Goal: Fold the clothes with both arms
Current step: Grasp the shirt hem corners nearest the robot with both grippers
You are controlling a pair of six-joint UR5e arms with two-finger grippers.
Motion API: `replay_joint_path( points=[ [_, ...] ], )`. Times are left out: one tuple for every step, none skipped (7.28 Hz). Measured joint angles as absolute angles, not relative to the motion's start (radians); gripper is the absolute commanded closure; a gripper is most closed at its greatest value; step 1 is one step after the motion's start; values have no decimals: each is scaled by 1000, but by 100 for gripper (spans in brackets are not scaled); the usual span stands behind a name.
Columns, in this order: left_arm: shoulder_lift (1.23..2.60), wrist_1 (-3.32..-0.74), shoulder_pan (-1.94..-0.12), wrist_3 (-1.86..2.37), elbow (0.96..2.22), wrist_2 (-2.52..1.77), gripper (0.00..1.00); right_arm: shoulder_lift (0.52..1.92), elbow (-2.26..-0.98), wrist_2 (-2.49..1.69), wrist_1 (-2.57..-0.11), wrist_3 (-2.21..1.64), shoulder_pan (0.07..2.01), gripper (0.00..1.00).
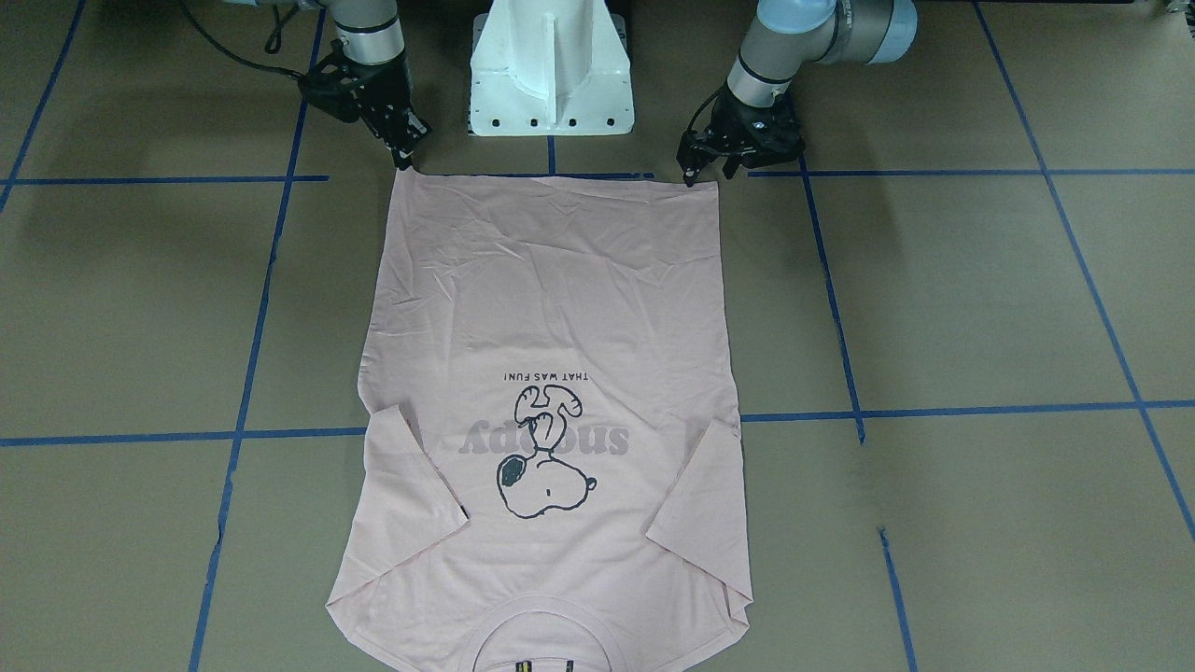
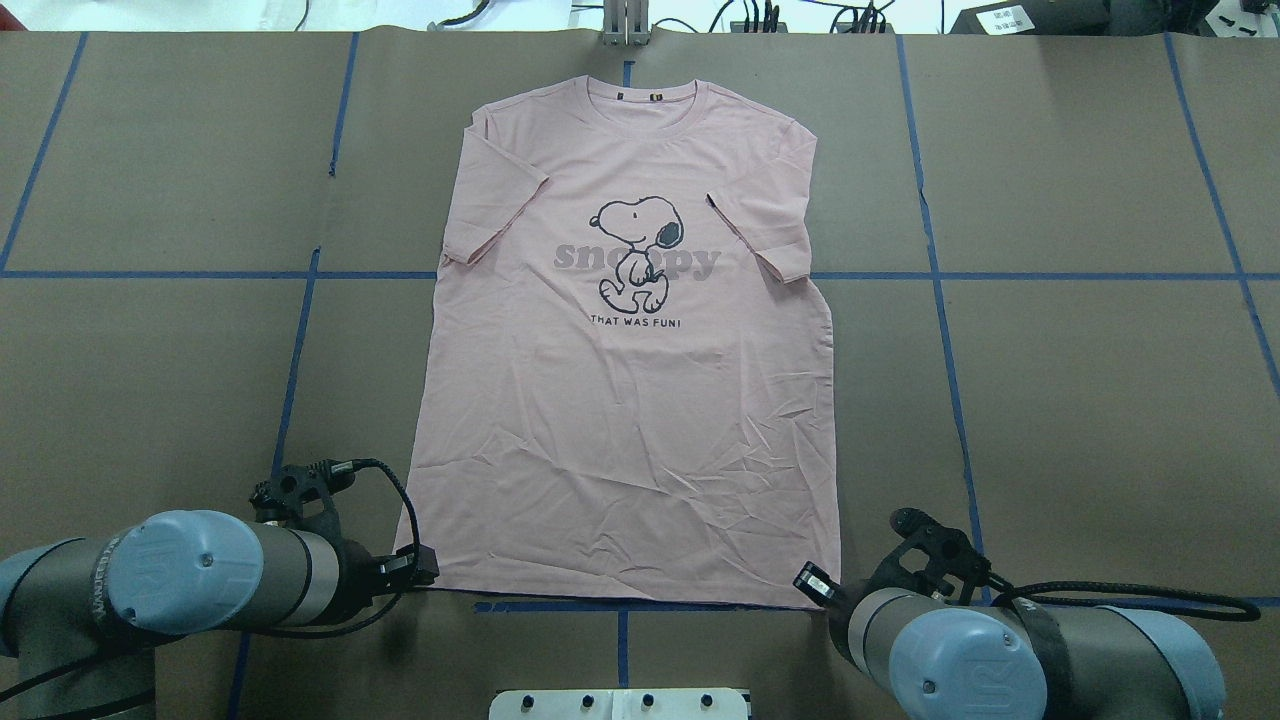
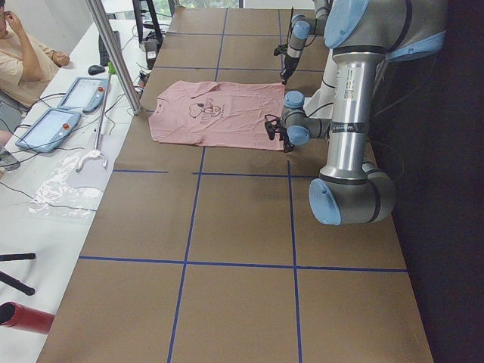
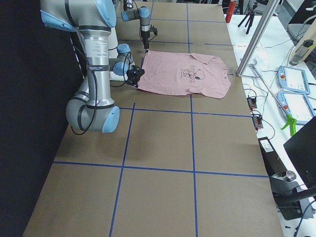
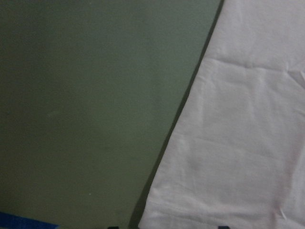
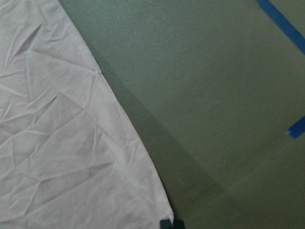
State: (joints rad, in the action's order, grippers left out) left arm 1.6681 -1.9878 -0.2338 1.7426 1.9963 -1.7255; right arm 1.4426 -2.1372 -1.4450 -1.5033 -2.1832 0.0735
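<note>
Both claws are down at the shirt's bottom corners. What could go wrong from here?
1. The right gripper looks closed at the very tip of the T-shirt hem corner. With so little cloth, it might slip out on lifting.
2. The left gripper is open over its corner. If only one side holds, the fold would probably go crooked.
3. The sleeves lie loosely folded inward and could flop open if the cloth is dragged.

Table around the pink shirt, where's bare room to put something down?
Wide bare table lies on both sides of the T-shirt, out to the edges. It is crowded along the hem, where the left arm and right arm have their jaws at the corners, beside the white pedestal.
</note>
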Motion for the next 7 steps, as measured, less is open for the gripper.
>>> replay_joint_path(
  points=[
    [1668,-1987,-232,1743,1990,-1725,39,1443,-2138,-1445,-1503,-2182,75,100],
    [1668,-1987,-231,1742,1984,-1724,70,1444,-2138,-1445,-1503,-2181,76,100],
    [1668,-1987,-231,1742,1983,-1724,100,1445,-2139,-1444,-1503,-2180,76,100],
    [1668,-1986,-231,1742,1984,-1724,100,1446,-2140,-1444,-1503,-2180,77,100],
    [1668,-1985,-231,1742,1988,-1724,100,1447,-2141,-1444,-1503,-2181,78,100],
    [1668,-1984,-231,1742,1991,-1725,100,1449,-2141,-1444,-1503,-2181,78,100],
    [1668,-1983,-232,1744,1996,-1725,100,1450,-2142,-1443,-1503,-2181,78,100]
  ],
)
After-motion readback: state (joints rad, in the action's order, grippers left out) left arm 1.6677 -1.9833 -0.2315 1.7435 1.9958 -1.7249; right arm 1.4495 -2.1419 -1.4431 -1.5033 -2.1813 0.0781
